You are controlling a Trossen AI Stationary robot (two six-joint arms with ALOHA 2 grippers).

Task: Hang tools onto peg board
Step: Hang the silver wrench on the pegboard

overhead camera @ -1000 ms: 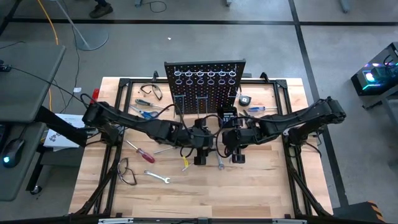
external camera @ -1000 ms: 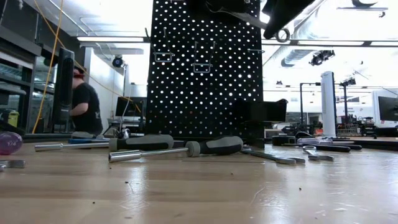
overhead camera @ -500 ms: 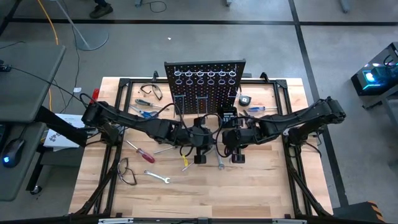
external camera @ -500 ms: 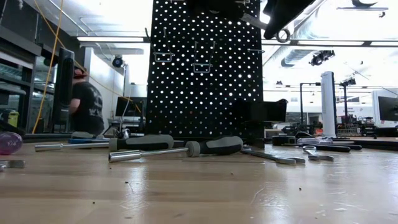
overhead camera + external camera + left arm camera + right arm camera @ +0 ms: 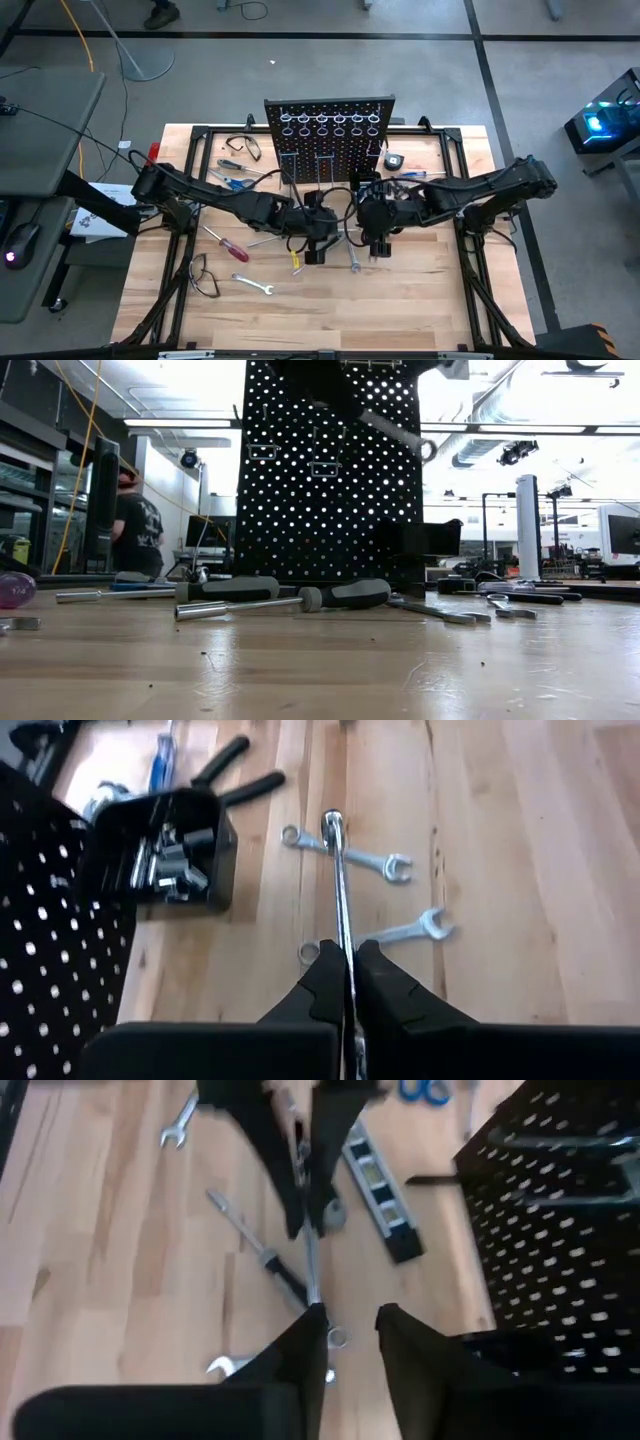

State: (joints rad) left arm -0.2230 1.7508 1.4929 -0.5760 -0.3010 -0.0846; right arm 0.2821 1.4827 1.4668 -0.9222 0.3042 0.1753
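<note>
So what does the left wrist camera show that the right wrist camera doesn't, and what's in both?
Only the left wrist view shows the whole small black box of bits and the left gripper shut on the wrench, end-on.

Only the right wrist view shows the blue scissors, the level and the right gripper open just off the wrench's end.

Both show the held wrench, the peg board, loose wrenches and the wooden table.

In the low view the peg board (image 5: 330, 470) is cut off by the top edge, and the right gripper is hidden above it. In the left wrist view the wrench (image 5: 340, 890) is lost between the fingers (image 5: 325, 985) at its near end.
</note>
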